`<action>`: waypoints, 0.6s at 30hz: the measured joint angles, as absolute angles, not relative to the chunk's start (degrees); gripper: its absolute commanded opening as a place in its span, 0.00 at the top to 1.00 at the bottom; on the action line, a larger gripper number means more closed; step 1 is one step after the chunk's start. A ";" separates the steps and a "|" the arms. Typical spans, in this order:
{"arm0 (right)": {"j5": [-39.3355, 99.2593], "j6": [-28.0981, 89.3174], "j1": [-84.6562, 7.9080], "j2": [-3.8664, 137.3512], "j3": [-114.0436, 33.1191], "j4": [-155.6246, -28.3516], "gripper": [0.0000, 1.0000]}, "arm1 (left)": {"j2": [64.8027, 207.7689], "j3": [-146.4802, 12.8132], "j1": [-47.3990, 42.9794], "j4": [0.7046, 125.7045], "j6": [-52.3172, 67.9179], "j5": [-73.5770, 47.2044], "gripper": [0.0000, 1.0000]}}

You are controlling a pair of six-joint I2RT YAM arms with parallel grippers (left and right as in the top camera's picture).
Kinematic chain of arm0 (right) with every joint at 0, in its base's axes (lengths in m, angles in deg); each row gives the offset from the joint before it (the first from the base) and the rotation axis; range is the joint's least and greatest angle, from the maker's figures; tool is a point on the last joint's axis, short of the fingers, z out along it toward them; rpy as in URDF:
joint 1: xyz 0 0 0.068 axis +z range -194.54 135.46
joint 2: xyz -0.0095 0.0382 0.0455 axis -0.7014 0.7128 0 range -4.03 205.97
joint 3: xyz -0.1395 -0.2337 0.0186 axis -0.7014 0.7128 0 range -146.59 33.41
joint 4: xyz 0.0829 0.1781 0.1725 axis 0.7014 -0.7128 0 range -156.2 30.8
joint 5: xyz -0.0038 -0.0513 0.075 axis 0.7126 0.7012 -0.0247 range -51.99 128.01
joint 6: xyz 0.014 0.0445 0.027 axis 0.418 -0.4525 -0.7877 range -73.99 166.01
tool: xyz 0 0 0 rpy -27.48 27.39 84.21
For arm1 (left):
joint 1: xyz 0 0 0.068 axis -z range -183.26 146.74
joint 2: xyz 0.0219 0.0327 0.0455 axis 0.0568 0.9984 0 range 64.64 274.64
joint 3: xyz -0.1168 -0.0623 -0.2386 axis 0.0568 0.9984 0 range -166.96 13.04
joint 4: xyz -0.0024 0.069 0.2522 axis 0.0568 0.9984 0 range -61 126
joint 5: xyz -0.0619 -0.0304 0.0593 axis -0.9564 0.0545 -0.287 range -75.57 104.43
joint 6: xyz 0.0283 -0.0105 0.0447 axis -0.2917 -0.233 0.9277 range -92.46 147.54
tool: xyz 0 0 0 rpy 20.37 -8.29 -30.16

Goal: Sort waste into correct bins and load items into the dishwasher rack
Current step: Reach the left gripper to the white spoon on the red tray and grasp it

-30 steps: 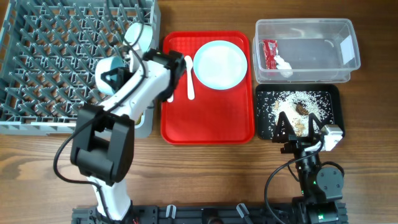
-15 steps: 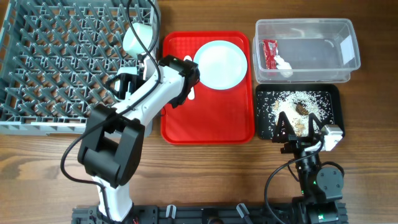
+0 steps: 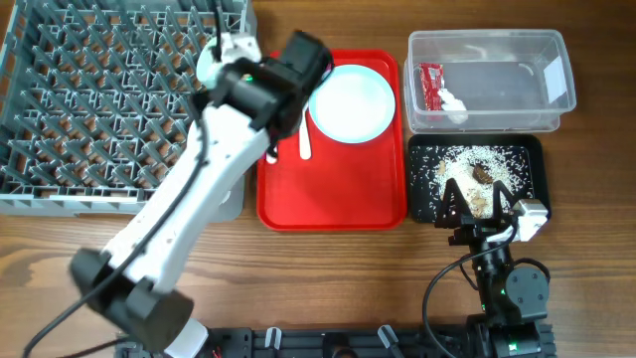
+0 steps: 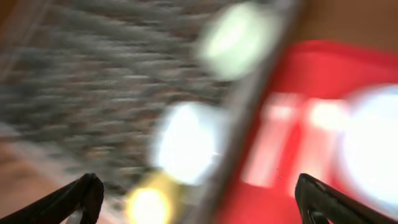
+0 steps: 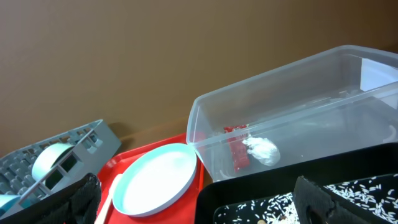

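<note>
Left end effector [image 3: 304, 58] hung over the top-left corner of the red tray [image 3: 333, 199], just beside the pale blue plate [image 3: 352, 102]. Wrist view was blurred, but fingers were spread wide, nothing held. Right end effector [image 5: 202, 202] was released too, over the near edge of the black tray [image 3: 422, 199] with rice-strewn scraps [image 3: 477, 171]. Wrapper [image 3: 431, 87] lay in the clear tub [image 3: 487, 36]. White utensil [image 3: 305, 134] lay left of the plate. Three cups [image 5: 53, 160] sat in the rack [image 3: 89, 109] on the worktop [image 3: 576, 278].

The overhead camera is looking straight down on the whole table [image 3: 328, 268]. The left wrist camera, blurred, is hanging close over the rack [image 3: 89, 89] and red tray [image 3: 328, 194] at 12 o'clock. The right wrist camera is sitting low at 5 o'clock, facing 11 o'clock; all are sharing that tray.
</note>
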State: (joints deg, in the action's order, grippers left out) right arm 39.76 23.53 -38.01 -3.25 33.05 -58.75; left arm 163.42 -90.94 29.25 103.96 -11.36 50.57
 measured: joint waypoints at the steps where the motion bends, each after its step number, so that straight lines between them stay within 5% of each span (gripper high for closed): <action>1: 39.76 23.53 -38.01 -3.25 33.05 -58.73 0.00 | 162.70 -91.53 29.25 101.90 -9.76 46.94 0.04; 7: 39.76 23.53 -38.01 -3.25 33.05 -58.73 0.00 | 161.04 -91.82 29.28 87.78 -2.90 25.04 0.08; 18: 39.76 23.53 -38.01 -3.25 33.05 -58.73 0.00 | 168.14 -91.88 29.25 82.56 -1.00 15.34 0.17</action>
